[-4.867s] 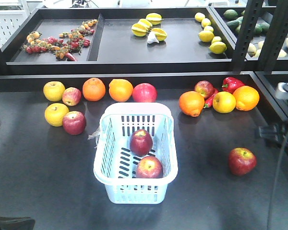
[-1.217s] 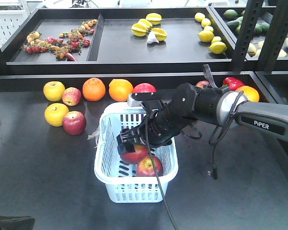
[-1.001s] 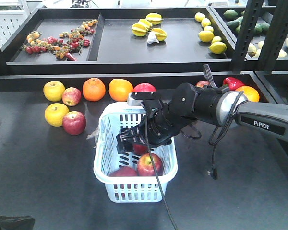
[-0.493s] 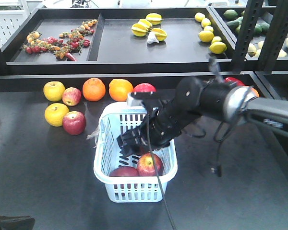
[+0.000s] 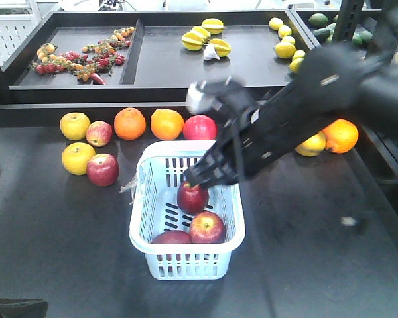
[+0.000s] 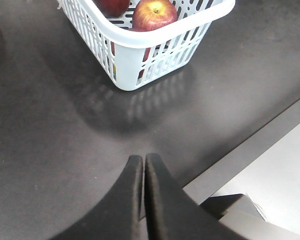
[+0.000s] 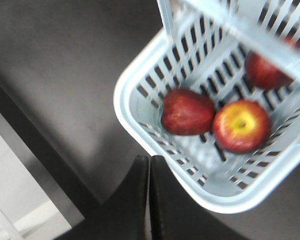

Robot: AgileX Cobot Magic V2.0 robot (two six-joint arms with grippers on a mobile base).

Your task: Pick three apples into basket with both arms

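Observation:
The pale blue basket [image 5: 143, 218] stands mid-table with three dark red apples inside: one in the middle [image 5: 193, 197], one at the front right [image 5: 207, 227], one at the front left [image 5: 172, 238]. My right gripper [image 5: 198, 177], blurred by motion, hangs just above the basket's far half. In the right wrist view the gripper [image 7: 150, 159] is shut and empty above the basket rim [image 7: 135, 127], with the apples [image 7: 187, 112] [image 7: 241, 125] [image 7: 266, 70] below. My left gripper [image 6: 144, 157] is shut and empty over bare table in front of the basket [image 6: 155, 45].
Yellow apples [image 5: 75, 125], oranges [image 5: 166, 124] and other red apples [image 5: 103, 169] [image 5: 199, 128] lie behind and left of the basket. An orange [image 5: 339, 134] sits at the right. Raised shelf trays [image 5: 152, 86] run along the back. The table's front edge [image 6: 250, 145] is near my left gripper.
The third apple, once on the table at right, was dropped into the basket. My right arm has since risen out of the basket, up and rightward. The left arm has stayed put.

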